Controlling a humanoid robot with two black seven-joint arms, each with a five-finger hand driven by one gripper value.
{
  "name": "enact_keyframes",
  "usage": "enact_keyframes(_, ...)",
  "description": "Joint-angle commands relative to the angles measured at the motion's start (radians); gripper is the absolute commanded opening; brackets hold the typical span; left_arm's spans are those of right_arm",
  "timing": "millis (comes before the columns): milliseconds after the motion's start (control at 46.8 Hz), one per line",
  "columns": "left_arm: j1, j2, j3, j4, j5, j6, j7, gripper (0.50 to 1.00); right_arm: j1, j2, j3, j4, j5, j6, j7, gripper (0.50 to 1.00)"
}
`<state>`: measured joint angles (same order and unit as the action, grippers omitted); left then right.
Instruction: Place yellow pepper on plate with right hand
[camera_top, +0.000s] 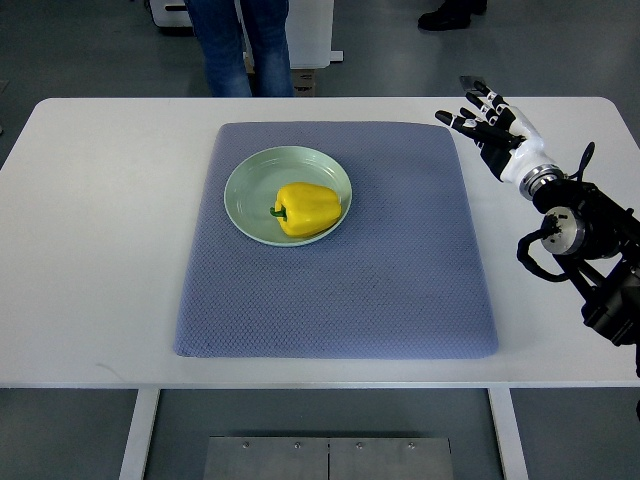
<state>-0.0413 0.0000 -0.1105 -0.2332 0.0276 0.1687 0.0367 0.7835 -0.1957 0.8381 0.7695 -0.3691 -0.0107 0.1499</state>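
One glossy yellow bell pepper (306, 208) lies on its side in the single round pale-green plate (247, 180), its short green stem pointing toward the desk's left edge and its body filling the plate's right half. The plate sits on the far-left part of a square blue-grey woven mat (400, 290) that covers the middle of the white rectangular desk (100, 250). Nothing else rests on the mat, so its near half and right side are bare cloth. The desk has wide strips of white along the left edge and the right edge, and a narrow one along the near edge. The robot's black-and-white right hand (490, 125) is above the far-right corner of the desk, just past the mat's far-right corner, well apart from the plate, its fingers (470, 100) spread apart and gripping nothing. Its dark jointed arm (585, 240) runs off over the right edge. Beyond the far edge a person in blue jeans (240, 45) stands on the grey floor, close to the desk, roughly in line with the plate.
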Motion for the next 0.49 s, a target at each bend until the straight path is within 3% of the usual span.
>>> enact_keyframes(0, 0.000, 0.000, 0.000, 0.000, 0.000, 0.000, 0.000, 1.000, -0.023, -0.002, 0.019, 0.004, 0.001, 0.000, 0.017, 0.987)
enact_keyframes(128, 0.000, 0.000, 0.000, 0.000, 0.000, 0.000, 0.000, 1.000, -0.055, 0.001, 0.035, 0.005, 0.001, -0.002, 0.069, 0.989)
enact_keyframes(471, 0.000, 0.000, 0.000, 0.000, 0.000, 0.000, 0.000, 1.000, -0.079, -0.008, 0.038, 0.037, -0.001, 0.003, 0.065, 1.000)
